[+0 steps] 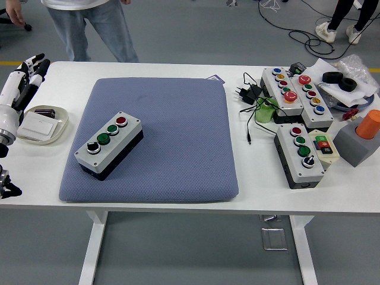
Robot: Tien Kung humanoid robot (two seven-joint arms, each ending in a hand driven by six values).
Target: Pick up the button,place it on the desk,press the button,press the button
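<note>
L hand [25, 76] hangs over the desk's [178, 202] far-left corner, fingers [37, 61] straight, loosely spread, holding nothing. R hand not in view. Button box [108, 144] sits on the blue mat [178, 119], well apart, down-right of the fingers; long axis runs diagonal, near-left to far-right. L is prob the arm to reach.
</note>
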